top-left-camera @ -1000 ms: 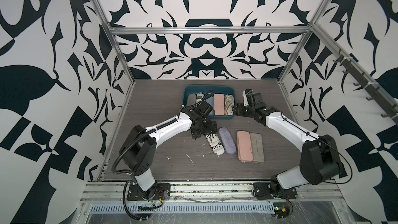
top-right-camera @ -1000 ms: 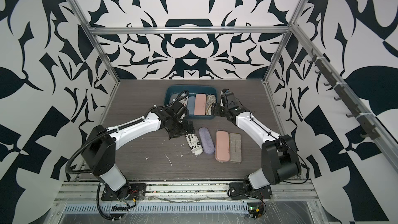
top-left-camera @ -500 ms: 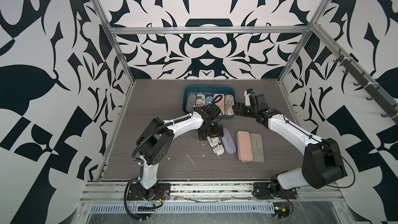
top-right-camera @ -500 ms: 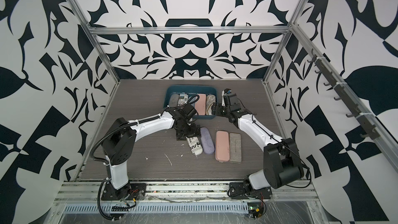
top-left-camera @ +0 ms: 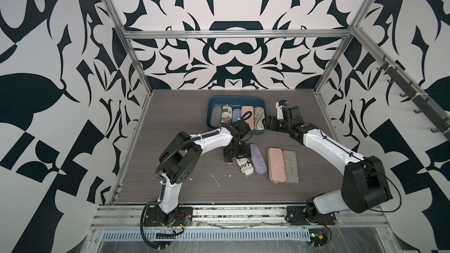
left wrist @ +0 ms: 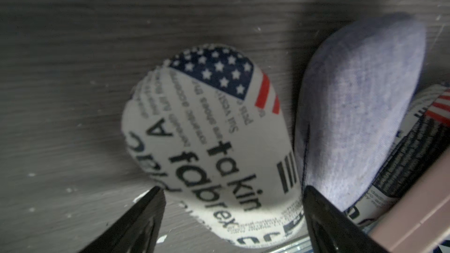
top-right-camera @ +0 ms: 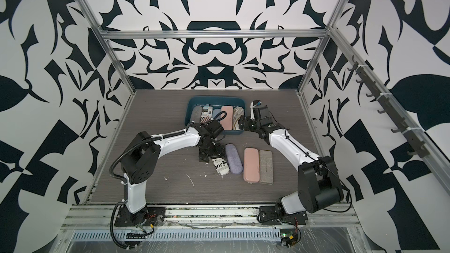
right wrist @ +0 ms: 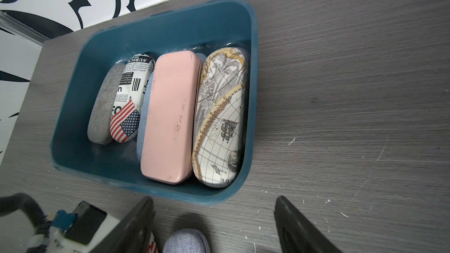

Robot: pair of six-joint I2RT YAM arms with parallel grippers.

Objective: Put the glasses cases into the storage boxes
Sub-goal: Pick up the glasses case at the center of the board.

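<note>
The storage box, a dark teal tray, holds a grey felt case, a newspaper-print case with a flag, a light blue one, a pink one and a map-print one. On the table lie a newspaper-print case, a lavender case, a pink case and a grey case. My left gripper is open, astride the newspaper-print case's far end. The right gripper is open and empty by the tray's front right corner.
The lavender case lies tight against the newspaper-print one, and one left finger sits in the seam between them. The pink and grey cases lie side by side. White specks and scratches mark the wooden table. Patterned walls close in three sides.
My left gripper has moved right and toward the front, from bare table onto the newspaper-print case's far end, and its jaws have narrowed a little. The right gripper has barely moved.
</note>
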